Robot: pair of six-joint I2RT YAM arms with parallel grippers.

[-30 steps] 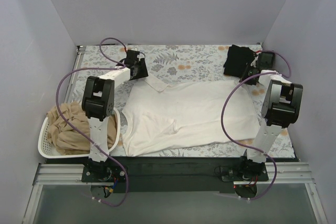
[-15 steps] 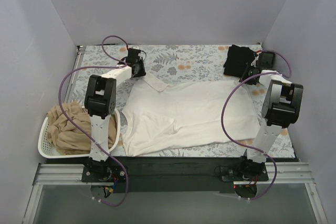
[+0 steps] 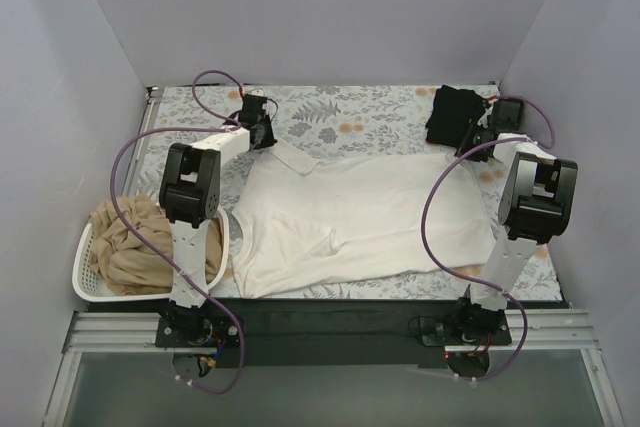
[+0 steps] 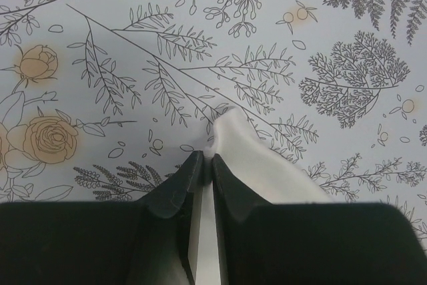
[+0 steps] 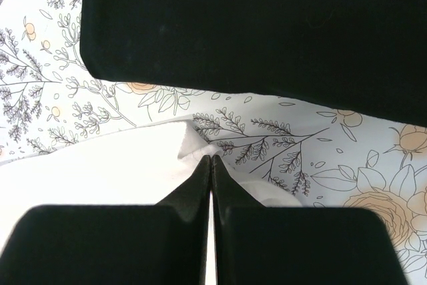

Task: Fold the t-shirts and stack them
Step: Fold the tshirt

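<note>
From the top external camera, the white t-shirt (image 3: 360,217) lay spread flat across the middle of the floral bench (image 3: 380,107). The black t-shirt (image 3: 455,115) sat folded at the far right corner, and the tan t-shirt (image 3: 135,242) was heaped in the white laundry basket (image 3: 85,287) at the near left. The left end effector (image 3: 268,135) was at the white t-shirt's far left corner, the right end effector (image 3: 478,142) at its far right corner, just beside the black t-shirt.

In the left wrist view, the left end effector was clenched on a raised peak of white cloth, a sliver showing between its 2 tips.

In the right wrist view, the right end effector was clenched, tips together, on the white t-shirt's bunched edge, the black t-shirt close beyond
</note>
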